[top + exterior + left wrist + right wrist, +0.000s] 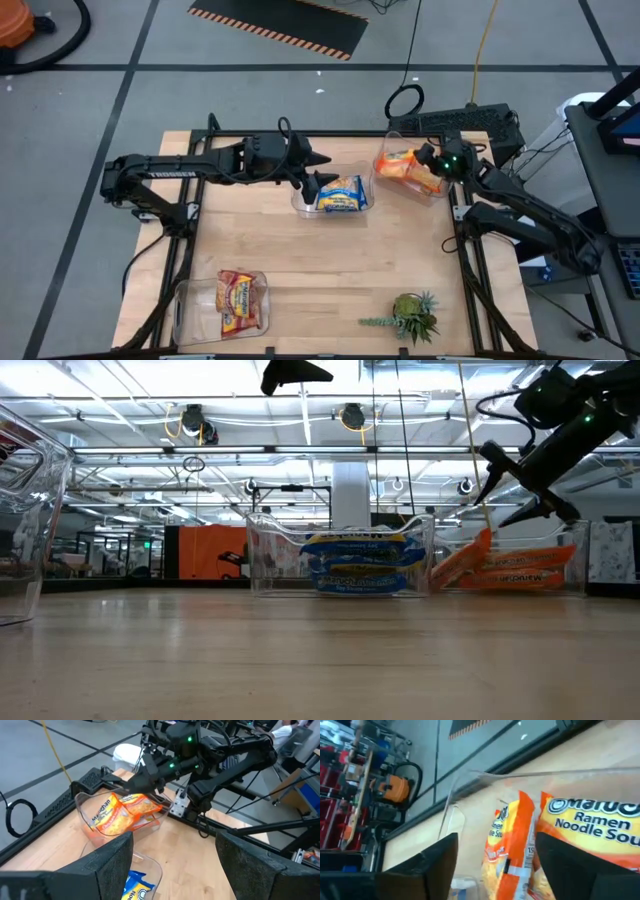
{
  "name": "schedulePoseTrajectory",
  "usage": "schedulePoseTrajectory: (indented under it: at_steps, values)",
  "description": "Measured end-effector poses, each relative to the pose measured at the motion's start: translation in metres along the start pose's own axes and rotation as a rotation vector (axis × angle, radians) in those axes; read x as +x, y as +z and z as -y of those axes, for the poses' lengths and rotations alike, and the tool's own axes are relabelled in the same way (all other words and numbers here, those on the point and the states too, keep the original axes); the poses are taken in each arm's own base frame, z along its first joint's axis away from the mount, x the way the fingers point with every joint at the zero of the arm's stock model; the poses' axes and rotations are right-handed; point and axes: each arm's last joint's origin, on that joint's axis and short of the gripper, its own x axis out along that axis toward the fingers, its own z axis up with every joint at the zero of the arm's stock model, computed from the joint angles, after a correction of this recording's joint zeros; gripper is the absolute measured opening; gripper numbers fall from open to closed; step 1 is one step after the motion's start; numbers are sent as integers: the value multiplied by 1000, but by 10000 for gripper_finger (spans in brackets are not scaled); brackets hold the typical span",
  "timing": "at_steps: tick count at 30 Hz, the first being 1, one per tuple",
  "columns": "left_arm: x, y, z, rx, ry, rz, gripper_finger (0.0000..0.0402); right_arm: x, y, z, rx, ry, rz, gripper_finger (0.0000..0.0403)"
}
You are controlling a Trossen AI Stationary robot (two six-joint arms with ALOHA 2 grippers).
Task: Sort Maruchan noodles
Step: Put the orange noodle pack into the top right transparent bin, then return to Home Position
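Observation:
Orange Maruchan packets point(405, 168) lie in a clear bin point(389, 140) at the far right. One orange packet point(515, 835) leans on its edge against another point(595, 820). My right gripper point(425, 158) hovers open just above them, its fingers point(490, 465) spread to either side of the leaning packet. Blue-and-yellow packets point(341, 193) are stacked in a middle bin point(298, 205). My left gripper point(320, 170) hangs open above that bin's left end, with nothing between its fingers point(107, 865). Red-brown packets point(238, 302) lie in the right half of a bin point(185, 300) at the near left.
A small green spiky plant point(410, 315) stands near the front right. A black keyboard-like box point(460, 122) sits just beyond the table's far right edge. Bare wood point(330, 265) stretches across the table's middle, between the bins.

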Motion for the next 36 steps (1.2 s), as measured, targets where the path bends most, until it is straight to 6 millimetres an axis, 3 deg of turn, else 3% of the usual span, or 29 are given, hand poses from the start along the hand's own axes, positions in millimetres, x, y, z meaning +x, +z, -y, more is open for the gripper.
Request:
schedulePoseTrajectory:
  at_steps: [5, 11, 15, 21, 28, 36]
  values:
    - [0, 0, 0, -18, 10, 3, 285, -4, 1, 1, -10, 6, 1, 273]
    - [0, 2, -7, -14, 98, 24, 285, -7, 3, -7, -8, 129, -12, 260]
    - [0, 2, -15, 25, 222, 39, 285, -10, 6, -19, -67, 290, -41, 250]
    - [0, 5, -17, 32, 228, 64, 285, -18, 9, -38, -293, 610, -101, 224]
    - [0, 6, -19, 16, 239, 78, 285, -27, 7, -47, -574, 870, -169, 158]
    - [0, 2, -10, -51, 188, 59, 285, -37, 6, -49, -655, 990, -196, 18]
